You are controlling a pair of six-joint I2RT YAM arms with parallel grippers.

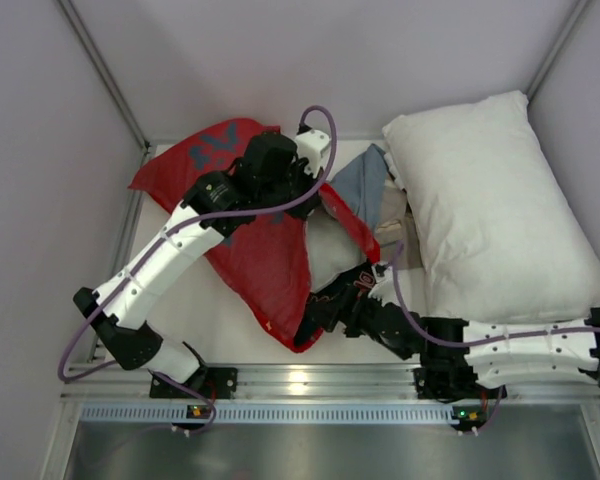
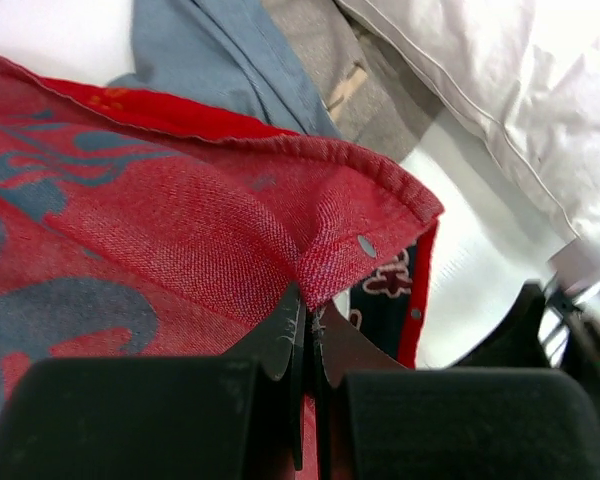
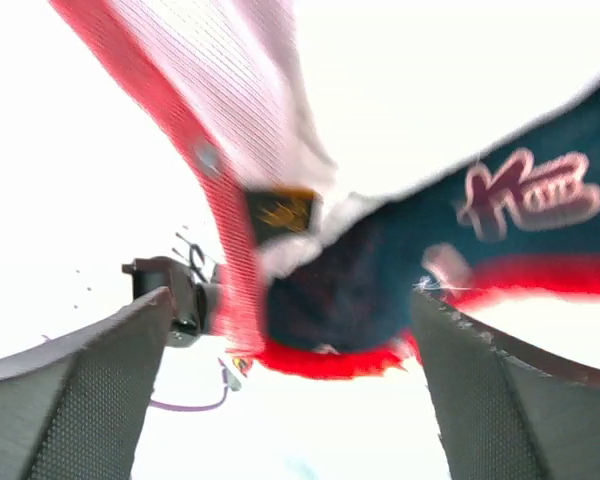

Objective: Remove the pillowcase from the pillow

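Gently now: pull with left tool (image 2: 305, 325), pinched tight on pillowcase (image 1: 260, 255) hem, spread from desk (image 1: 220, 335) middle toward far left corner; first close wide-open right tool (image 3: 290, 300) on hanging edge.

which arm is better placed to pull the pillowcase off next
Left. The left tool is already shut on the pillowcase hem, so it could probably pull at once. The right tool stands open with fabric between its fingers, gripping nothing.
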